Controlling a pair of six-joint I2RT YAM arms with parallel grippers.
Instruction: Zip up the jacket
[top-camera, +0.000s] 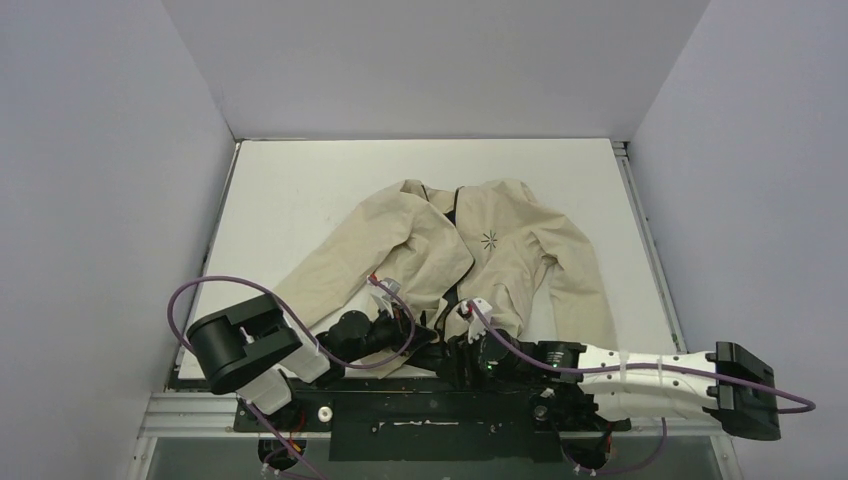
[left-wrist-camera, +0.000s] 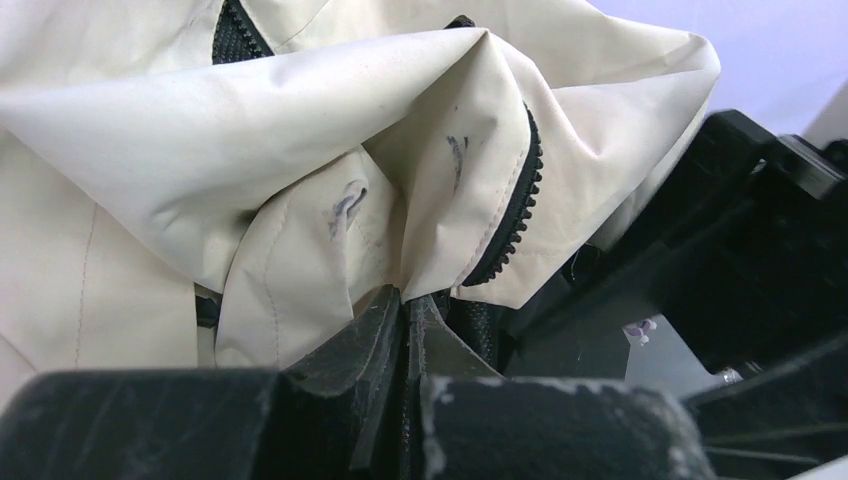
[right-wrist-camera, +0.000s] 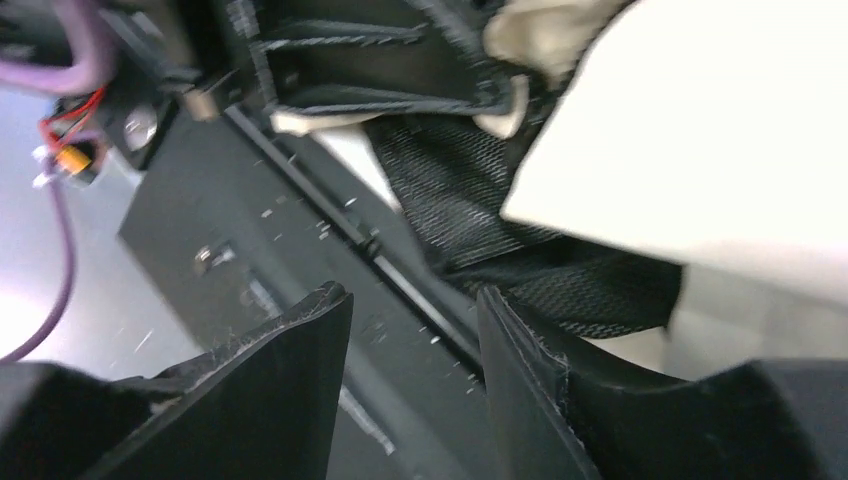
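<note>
A white table fills the floor of a plain booth. A pale back wall rises off its far edge, and matching side walls close in on the left and right. A metal strip runs along the right edge. A silver rail crosses the near edge, carrying a black plate.

Beige jacket spread front-up, sleeves splayed; dark zipper undone at bunched hem.
</note>
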